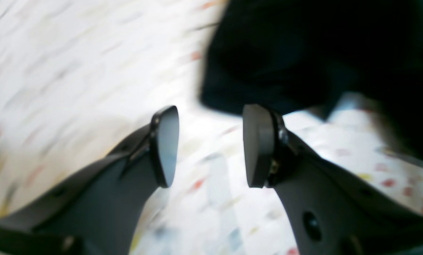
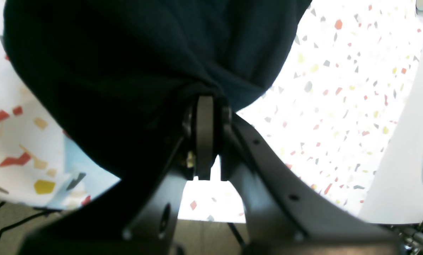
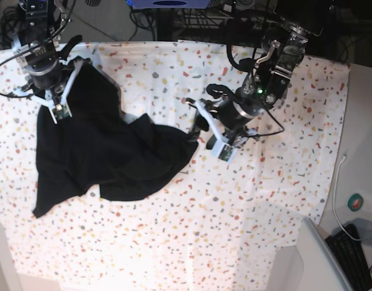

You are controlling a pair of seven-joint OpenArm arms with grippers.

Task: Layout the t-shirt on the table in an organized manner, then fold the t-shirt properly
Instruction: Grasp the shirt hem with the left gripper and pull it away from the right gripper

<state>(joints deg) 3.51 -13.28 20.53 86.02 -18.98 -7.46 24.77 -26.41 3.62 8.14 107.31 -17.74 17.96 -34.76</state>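
Left claw point(image 1: 210, 145) is seen with its two pads set apart and nothing between them; only the speckled counter point(image 1: 91, 53) shows through the gap. Its view is blurred, and the black t-shirt point(image 1: 303, 53) lies just ahead of the pad tips, not touched by them as far as can be told. In the base view this arm is reached in from the upper right, bent at the elbow, with the claw point(image 3: 198, 124) held low just beside the right edge of the cloth.

The right claw point(image 2: 206, 136) is pressed together on a gathered fold of the t-shirt point(image 2: 126, 71), which is draped over and around its fingers and hides much of the left finger. In the base view that arm is positioned at the upper left corner of the counter point(image 3: 265, 218), and the claw point(image 3: 56, 103) is pointed down into the upper left part of the shirt.

The t-shirt point(image 3: 107, 151) is spread unevenly and crumpled across the left half of the counter, with one corner trailing toward the lower left. Nothing else is found on the speckled cover. A plain pale surface point(image 3: 355, 182) is joined to the counter's right side, with a thin cable point(image 3: 337, 194), a small round object point(image 3: 355, 202) and a keyboard point(image 3: 349, 251) on it.
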